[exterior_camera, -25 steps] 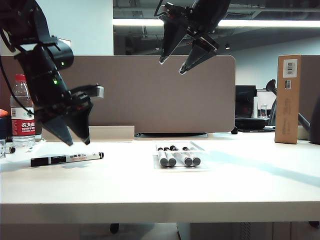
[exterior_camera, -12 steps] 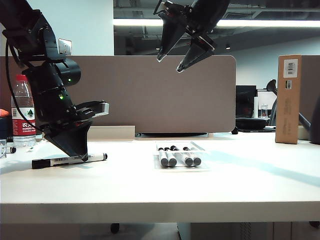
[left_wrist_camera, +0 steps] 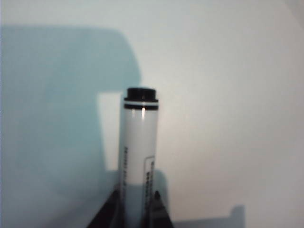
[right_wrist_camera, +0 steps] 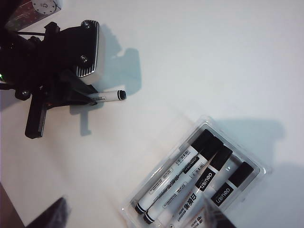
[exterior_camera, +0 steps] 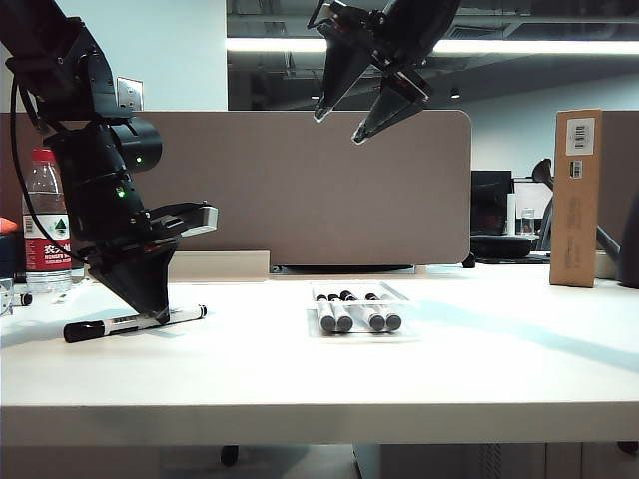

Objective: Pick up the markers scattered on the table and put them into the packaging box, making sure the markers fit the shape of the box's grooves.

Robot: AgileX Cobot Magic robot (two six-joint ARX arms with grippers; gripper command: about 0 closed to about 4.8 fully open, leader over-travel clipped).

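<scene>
One marker (exterior_camera: 135, 321) with a white barrel and black ends lies on the table (exterior_camera: 300, 369) at the left, slightly tilted. My left gripper (exterior_camera: 152, 311) points down onto its middle. In the left wrist view its dark fingers (left_wrist_camera: 159, 211) are closing around the marker's barrel (left_wrist_camera: 140, 147), but the left gripper (left_wrist_camera: 137, 211) is not yet shut on it. The clear packaging box (exterior_camera: 401, 296) sits mid-table with several markers (exterior_camera: 344, 317) lying side by side in its grooves, also seen as markers (right_wrist_camera: 190, 178) in the box (right_wrist_camera: 259, 166). My right gripper (exterior_camera: 339, 128) hangs open high above the box, nothing between its fingers (right_wrist_camera: 52, 216).
A water bottle (exterior_camera: 42, 225) stands at the far left behind the left arm. A tall brown cardboard box (exterior_camera: 575, 200) stands at the back right. A beige partition (exterior_camera: 319, 200) runs behind the table. The table's thick front edge (exterior_camera: 319, 424) lies near.
My left gripper came down over the loose marker and is drawing its fingers together around the barrel; the marker shifted slightly. The right arm stayed where it was.
</scene>
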